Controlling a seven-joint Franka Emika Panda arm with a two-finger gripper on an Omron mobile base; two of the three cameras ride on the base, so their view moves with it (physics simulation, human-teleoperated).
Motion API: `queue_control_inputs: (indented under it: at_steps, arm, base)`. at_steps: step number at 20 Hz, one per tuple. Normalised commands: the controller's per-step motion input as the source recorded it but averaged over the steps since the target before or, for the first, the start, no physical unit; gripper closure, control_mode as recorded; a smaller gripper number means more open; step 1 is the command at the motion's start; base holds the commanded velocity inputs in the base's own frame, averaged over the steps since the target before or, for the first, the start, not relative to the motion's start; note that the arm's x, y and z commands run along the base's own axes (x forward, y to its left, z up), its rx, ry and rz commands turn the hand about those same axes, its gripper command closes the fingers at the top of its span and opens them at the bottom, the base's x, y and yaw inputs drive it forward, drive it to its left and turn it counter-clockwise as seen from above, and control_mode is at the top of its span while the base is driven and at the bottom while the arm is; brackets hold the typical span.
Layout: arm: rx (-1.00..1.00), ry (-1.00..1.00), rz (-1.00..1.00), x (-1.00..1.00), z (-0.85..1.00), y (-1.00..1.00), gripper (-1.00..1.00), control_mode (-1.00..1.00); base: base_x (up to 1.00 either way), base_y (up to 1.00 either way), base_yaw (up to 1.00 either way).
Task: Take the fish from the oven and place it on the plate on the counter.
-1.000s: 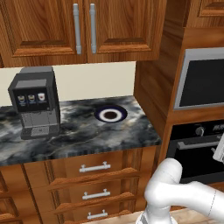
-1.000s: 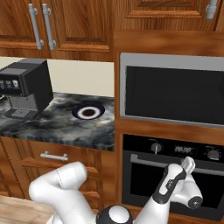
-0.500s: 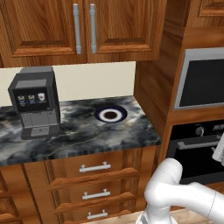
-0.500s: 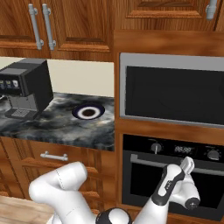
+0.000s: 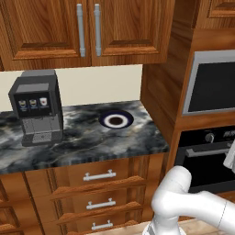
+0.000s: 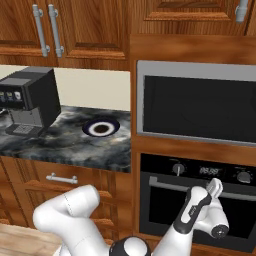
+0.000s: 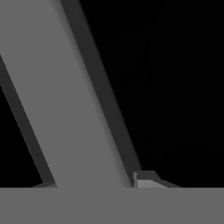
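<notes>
In the left base view, the desk (image 5: pixel 92 142) is seen as a dark slab with white veins. The plate (image 5: pixel 116 120) is laid flat on it, toward 3 o'clock on the slab, near the wooden wall. A black coffee machine (image 5: pixel 36 106) is stood on the desk at 9 o'clock from the plate, well apart from it. Brown drawers (image 5: pixel 96 176) with silver handles are set under the slab. The oven (image 5: pixel 206 158) is seen at 4 o'clock in the picture, and its door is shut. A silver-framed appliance (image 5: pixel 213 82) with dark glass is fixed above it.

In the right base view, the plate (image 6: pixel 101 127) is seen on the desk (image 6: pixel 65 145), at 3 o'clock from the coffee machine (image 6: pixel 31 100). The oven (image 6: pixel 197 200) is placed at 5 o'clock in the picture. The tool (image 6: pixel 215 187) is held right at the oven's long handle bar (image 6: pixel 170 184), just under the knobs. The fish cannot be seen behind the closed door.

In the hand view, a wide grey bar (image 7: pixel 61 96) is seen very close, slanted from 11 o'clock down to 6 o'clock, with black behind it. One fingertip (image 7: pixel 146 178) is seen at 5 o'clock, just beside the bar. It cannot be told if the tool is apart or together.
</notes>
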Motion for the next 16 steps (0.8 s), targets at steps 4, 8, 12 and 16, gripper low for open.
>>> queue_control_inputs:
  at_steps: [4, 8, 12, 16]
  arm:
    - [0.0, 0.02, 0.0, -0.1, -0.21, -0.01, 1.0, -1.0]
    - [0.0, 0.04, 0.0, -0.48, -0.61, -0.06, 1.0, -1.0]
    - [0.0, 0.03, 0.0, -0.59, -0.69, -0.07, 1.0, -1.0]
    - [0.0, 0.01, 0.0, -0.62, -0.66, -0.11, 1.0, -1.0]
  base:
    - [0.0, 0.0, 0.0]
    - [0.0, 0.0, 0.0]
    - [0.0, 0.0, 0.0]
    - [0.0, 0.0, 0.0]
